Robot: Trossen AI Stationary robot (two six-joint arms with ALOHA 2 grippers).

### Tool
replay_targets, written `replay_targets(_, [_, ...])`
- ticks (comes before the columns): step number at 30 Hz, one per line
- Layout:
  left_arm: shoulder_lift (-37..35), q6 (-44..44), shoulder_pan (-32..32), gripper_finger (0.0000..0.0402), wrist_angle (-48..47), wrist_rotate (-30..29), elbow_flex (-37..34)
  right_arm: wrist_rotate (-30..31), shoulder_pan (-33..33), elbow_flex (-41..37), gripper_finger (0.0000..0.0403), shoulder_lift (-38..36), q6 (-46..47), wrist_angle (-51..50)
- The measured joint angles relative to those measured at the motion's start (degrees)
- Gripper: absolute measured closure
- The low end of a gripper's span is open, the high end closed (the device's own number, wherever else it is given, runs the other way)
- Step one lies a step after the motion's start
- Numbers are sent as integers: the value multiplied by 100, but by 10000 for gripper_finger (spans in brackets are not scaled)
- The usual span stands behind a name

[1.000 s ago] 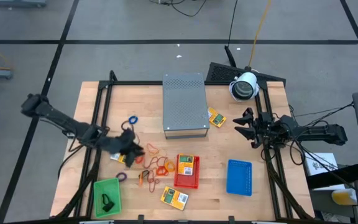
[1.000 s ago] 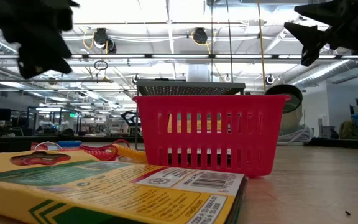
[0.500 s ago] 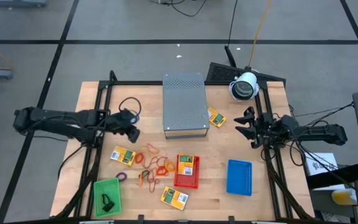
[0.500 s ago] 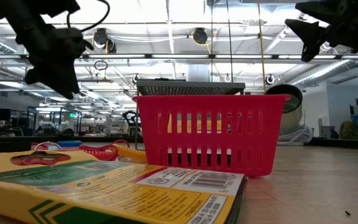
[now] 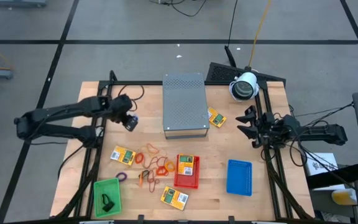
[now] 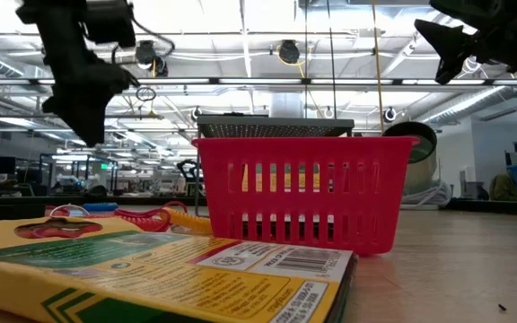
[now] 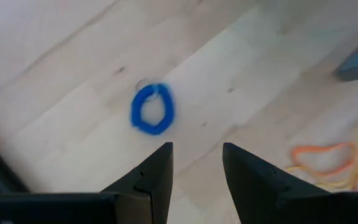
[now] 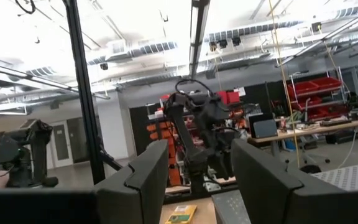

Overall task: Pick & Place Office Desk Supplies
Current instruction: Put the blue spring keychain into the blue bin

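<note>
My left gripper (image 5: 129, 119) is open and hovers above a blue rubber-band loop (image 7: 153, 109) that lies flat on the wood left of the grey box; its fingers touch nothing. Yellow-and-green packets lie at the near left (image 5: 123, 155), near the table's near edge (image 5: 174, 197), right of the box (image 5: 216, 117) and inside the red tray (image 5: 187, 164). Orange and red band loops (image 5: 154, 163) are tangled beside the red tray, with a purple loop (image 5: 122, 177) nearby. A dark clip (image 5: 108, 201) sits in the green tray. My right gripper (image 5: 246, 122) waits open at the right.
The grey perforated box (image 5: 184, 105) stands at the far middle, close to the right of my left gripper. The red tray (image 5: 187, 180), blue tray (image 5: 239, 177) and green tray (image 5: 99, 190) sit along the near side. A white camera (image 5: 244, 86) is at the far right.
My left gripper has swung from over the near-left packet and the band tangle toward the table's far edge, and now hangs over the blue loop. The packet it was above lies uncovered on the wood.
</note>
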Motion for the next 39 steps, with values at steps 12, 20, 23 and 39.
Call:
replay_targets(12, [1167, 765, 1316, 254, 41, 844, -2, -1, 2, 0, 234, -1, -35, 102])
replay_targets(20, [1758, 991, 1649, 254, 150, 790, -2, -4, 4, 0, 234, -2, -35, 97])
replay_targets(23, [1893, 1070, 1723, 254, 185, 790, -4, -4, 4, 0, 234, -2, -36, 99])
replay_targets(39, [2516, 1279, 2084, 254, 465, 792, -8, -20, 5, 0, 234, -1, -37, 95])
